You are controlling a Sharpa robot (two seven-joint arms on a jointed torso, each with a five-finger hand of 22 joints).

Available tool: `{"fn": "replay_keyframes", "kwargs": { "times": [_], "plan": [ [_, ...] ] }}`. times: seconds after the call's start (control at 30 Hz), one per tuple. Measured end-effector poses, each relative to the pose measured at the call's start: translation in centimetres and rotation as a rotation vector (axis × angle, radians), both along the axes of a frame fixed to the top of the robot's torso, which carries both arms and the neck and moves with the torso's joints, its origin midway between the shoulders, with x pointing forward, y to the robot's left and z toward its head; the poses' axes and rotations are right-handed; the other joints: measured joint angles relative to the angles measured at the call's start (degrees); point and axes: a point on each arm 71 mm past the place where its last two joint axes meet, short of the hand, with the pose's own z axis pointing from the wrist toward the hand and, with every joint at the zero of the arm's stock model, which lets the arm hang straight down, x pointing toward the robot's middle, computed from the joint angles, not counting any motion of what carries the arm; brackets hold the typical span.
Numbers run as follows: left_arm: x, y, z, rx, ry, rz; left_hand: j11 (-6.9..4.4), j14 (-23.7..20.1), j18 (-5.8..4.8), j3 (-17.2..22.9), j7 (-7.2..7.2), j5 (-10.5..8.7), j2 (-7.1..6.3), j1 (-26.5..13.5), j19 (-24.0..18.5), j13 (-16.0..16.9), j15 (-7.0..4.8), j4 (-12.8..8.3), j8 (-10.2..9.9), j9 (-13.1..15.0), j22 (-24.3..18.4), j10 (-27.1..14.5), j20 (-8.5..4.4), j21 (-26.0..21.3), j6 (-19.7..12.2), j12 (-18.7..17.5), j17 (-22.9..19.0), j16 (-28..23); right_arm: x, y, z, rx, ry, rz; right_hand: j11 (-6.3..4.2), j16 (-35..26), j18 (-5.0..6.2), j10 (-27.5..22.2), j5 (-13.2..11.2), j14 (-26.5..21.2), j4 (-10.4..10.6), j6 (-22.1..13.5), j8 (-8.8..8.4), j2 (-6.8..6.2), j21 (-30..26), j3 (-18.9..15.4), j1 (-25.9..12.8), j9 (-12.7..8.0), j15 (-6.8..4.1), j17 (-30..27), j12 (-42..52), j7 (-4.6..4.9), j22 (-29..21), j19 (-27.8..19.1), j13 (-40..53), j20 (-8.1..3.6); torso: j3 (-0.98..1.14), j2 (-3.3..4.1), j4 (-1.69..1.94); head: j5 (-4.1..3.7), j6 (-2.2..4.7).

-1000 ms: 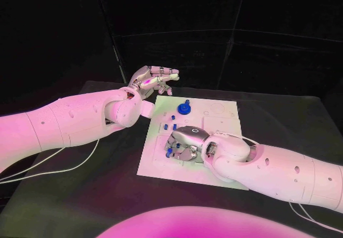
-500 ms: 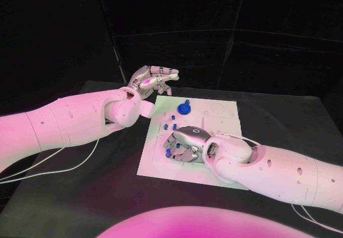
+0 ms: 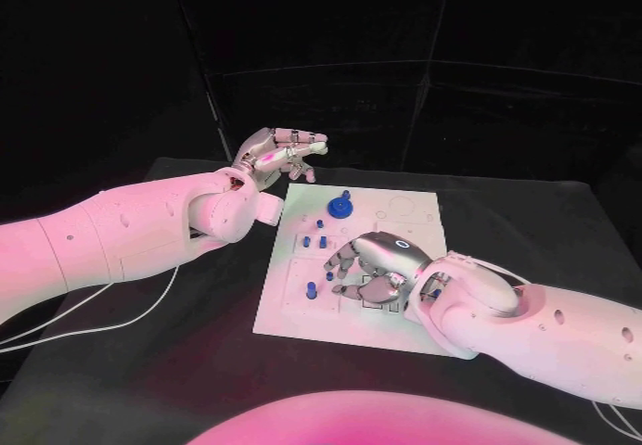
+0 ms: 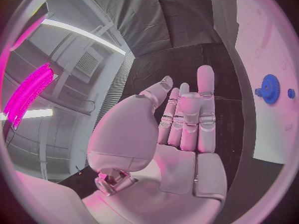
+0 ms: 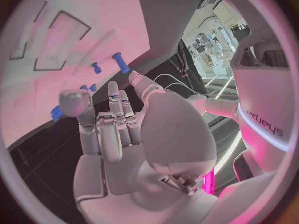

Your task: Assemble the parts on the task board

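The flat white rectangular task board [image 3: 388,236] lies at the centre of the black worktop [image 3: 160,371], its face cut with shallow outlined recesses. Toward its twelve o'clock edge stands a round blue toothed gear with a knob [image 3: 342,203], and the left wrist view catches that gear [image 4: 270,88] side-on. Several small blue pegs [image 3: 306,241] stand upright at the board's nine o'clock side, with another [image 3: 309,291] nearer seven o'clock. The right hand [image 3: 378,271] hovers palm-down over the board's middle, fingers loosely apart and nothing between them; its wrist view shows pegs [image 5: 120,62] just beyond the fingertips [image 5: 112,90]. The left hand [image 3: 282,151] is raised off the board at eleven o'clock, fingers partly bent, one curled in toward the palm, empty.
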Motion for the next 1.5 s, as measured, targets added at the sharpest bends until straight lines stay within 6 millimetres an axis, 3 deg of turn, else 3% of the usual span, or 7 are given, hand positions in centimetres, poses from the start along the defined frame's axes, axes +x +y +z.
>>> {"fn": "replay_keyframes", "kwargs": {
  "times": [0.13,0.2,0.33,0.67,0.9,1.17,1.5],
  "plan": [
    [0.0,0.2,0.0,0.001,0.0,0.002,0.0,0.0,0.0,0.0,0.0,0.0,0.0,0.0,0.0,0.0,0.0,0.0,0.0,0.0,0.0,0.0,0.0,0.0,0.0,0.0,-0.1,0.0,1.2,-3.5,1.5,0.069,0.073,-0.122,-1.91,0.0,0.0,7.5,1.4,0.1,0.3,0.5,1.09,-1.09,3.4,-3.9,-1.3,0.2,-1.95,0.0,13.8,-1.4,4.9,1.8,10.4,-1.81,-0.07,-0.16,-0.13,-0.91,0.52],
    [0.0,0.2,0.0,0.001,0.001,0.001,0.0,0.0,0.0,0.0,0.0,0.0,0.0,0.0,0.0,0.0,0.0,0.0,0.0,0.0,0.0,0.0,0.0,0.0,0.0,0.0,-0.1,0.0,1.5,-5.1,1.8,0.092,0.117,-0.176,-2.82,0.0,-0.94,10.3,3.1,0.1,2.0,-1.8,2.24,-0.18,6.3,-8.0,-3.5,0.3,-1.96,0.0,36.2,-1.5,8.9,3.1,37.3,-2.22,-0.09,-0.25,-0.2,-1.53,0.77],
    [0.0,0.4,0.0,0.002,0.001,0.004,0.0,0.0,0.0,0.0,0.0,0.0,0.0,0.0,0.0,0.0,0.0,0.0,0.0,0.0,0.0,0.0,0.0,0.0,0.0,0.0,-0.1,0.0,1.5,-7.5,2.0,0.115,0.195,-0.258,-1.78,0.0,-1.37,11.3,4.0,0.1,4.2,-2.1,6.64,2.07,9.9,-11.8,-4.4,1.5,-1.95,0.0,62.6,-1.38,14.4,4.0,64.5,-1.89,-0.14,-0.41,-0.42,-2.3,0.97],
    [-0.1,0.5,0.0,0.0,0.004,-0.002,0.0,0.0,0.0,0.2,0.0,0.0,0.0,0.0,0.0,0.0,0.0,0.2,0.4,0.0,-0.1,0.0,0.0,-0.2,0.0,0.5,-0.1,0.0,0.9,-11.9,1.8,0.057,0.302,-0.412,-1.48,0.0,-3.16,5.1,5.1,0.1,7.6,-6.2,14.01,3.21,14.9,-18.6,-4.6,3.4,-1.95,0.0,61.3,-1.49,22.1,5.5,61.2,-2.22,-0.38,-0.79,-1.03,-4.46,0.85],
    [-0.2,0.7,0.0,-0.001,0.007,-0.005,0.0,0.0,0.0,0.2,0.0,0.0,0.0,0.0,0.0,0.0,0.0,0.2,0.4,0.0,-0.1,0.0,0.0,-0.2,0.0,0.5,-0.1,0.0,0.2,-12.7,0.5,-0.022,0.354,-0.451,-1.37,-9.3,2.85,-16.0,6.3,-4.1,11.7,-7.4,18.84,3.44,-10.7,-23.5,-1.6,3.9,-1.3,-4.4,39.8,-1.15,-14.0,-11.2,33.3,-1.43,-0.42,-0.82,-1.35,-5.29,0.67],
    [-0.3,0.8,0.0,-0.001,0.007,-0.006,0.0,0.0,0.0,0.2,0.0,0.0,0.0,0.0,0.0,0.0,0.0,0.2,0.4,0.0,-0.1,0.0,0.0,-0.2,0.0,0.5,-0.1,0.0,-0.1,-13.3,-0.2,-0.071,0.359,-0.478,-1.96,-24.4,3.16,-12.7,8.6,-8.1,12.7,-5.3,17.71,4.67,-20.2,-26.2,3.0,1.7,-2.12,-18.7,33.1,-2.09,-22.0,-10.5,24.6,-1.88,-0.47,-0.87,-1.61,-5.6,0.54],
    [-0.3,0.9,0.0,0.0,0.009,-0.006,0.0,0.0,0.0,0.2,0.0,0.0,0.0,0.0,0.0,0.0,0.0,0.2,0.4,0.0,-0.1,0.0,0.0,-0.2,0.0,0.5,-0.1,0.0,-0.2,-13.3,-0.6,-0.152,0.323,-0.5,-4.36,-15.2,-1.82,10.2,11.0,0.0,13.7,-2.4,20.38,5.34,7.1,-30.7,-2.6,2.0,-4.3,-5.8,59.8,-4.55,12.9,5.4,59.5,-4.59,-0.47,-0.9,-1.58,-5.67,0.46]
  ]
}}
